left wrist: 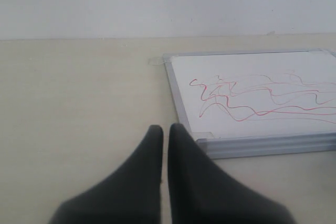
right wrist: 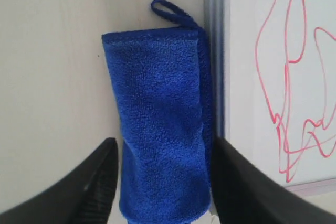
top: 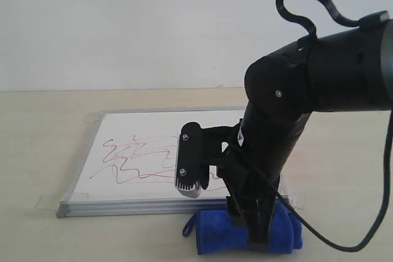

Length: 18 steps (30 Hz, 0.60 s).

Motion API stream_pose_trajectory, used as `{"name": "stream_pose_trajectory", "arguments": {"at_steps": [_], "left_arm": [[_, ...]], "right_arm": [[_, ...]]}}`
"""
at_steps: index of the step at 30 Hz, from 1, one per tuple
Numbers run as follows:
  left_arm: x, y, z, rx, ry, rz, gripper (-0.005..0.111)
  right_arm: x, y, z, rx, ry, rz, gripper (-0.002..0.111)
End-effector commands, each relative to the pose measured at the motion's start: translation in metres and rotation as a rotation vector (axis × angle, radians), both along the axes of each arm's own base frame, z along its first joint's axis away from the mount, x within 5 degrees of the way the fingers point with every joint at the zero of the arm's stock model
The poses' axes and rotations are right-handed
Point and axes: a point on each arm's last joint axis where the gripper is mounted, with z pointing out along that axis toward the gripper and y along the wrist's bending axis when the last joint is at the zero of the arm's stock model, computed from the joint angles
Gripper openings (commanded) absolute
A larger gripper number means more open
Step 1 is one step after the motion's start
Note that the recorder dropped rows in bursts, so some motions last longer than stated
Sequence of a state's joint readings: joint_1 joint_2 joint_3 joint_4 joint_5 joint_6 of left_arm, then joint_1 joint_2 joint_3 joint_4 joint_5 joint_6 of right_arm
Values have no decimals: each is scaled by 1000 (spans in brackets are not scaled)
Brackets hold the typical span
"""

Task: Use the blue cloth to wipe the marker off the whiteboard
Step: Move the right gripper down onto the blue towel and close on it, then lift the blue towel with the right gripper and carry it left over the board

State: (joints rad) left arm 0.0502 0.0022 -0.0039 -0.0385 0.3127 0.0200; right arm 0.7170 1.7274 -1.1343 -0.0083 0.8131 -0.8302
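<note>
- The marker (top: 132, 162) is loose red and dark zigzag lines; they form no letters that can be read.
- The whiteboard (top: 138, 126) lies flat on the worktop (top: 37, 145), with a thin silver frame and clear tape tabs at its corners.
- The blue cloth (top: 215, 235) lies rolled on the worktop just beside the board's near long edge. Its small loop points to the left in the exterior view. Whether it touches the frame cannot be told.
- The right gripper (right wrist: 164, 148) is down over the cloth with its fingers (right wrist: 97, 182) apart, one on each side of the roll.
- The left gripper (left wrist: 164, 132) is held up well short of the board, pointing nearly level, its fingers together with only a thin slit between them.
- The worktop is pale beige with a faint wood grain; behind it stands a plain white wall (top: 123, 29).
- A black cable (top: 368, 225) loops off the right arm.
</note>
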Motion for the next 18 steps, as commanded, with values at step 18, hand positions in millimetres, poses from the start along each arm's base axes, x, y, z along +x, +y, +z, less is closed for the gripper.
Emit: {"name": "stream_pose_trajectory", "arguments": {"at_steps": [18], "left_arm": [[0, 0, -1, -7, -4, -1, 4]], "right_arm": [[15, 5, -73, -158, 96, -93, 51]]}}
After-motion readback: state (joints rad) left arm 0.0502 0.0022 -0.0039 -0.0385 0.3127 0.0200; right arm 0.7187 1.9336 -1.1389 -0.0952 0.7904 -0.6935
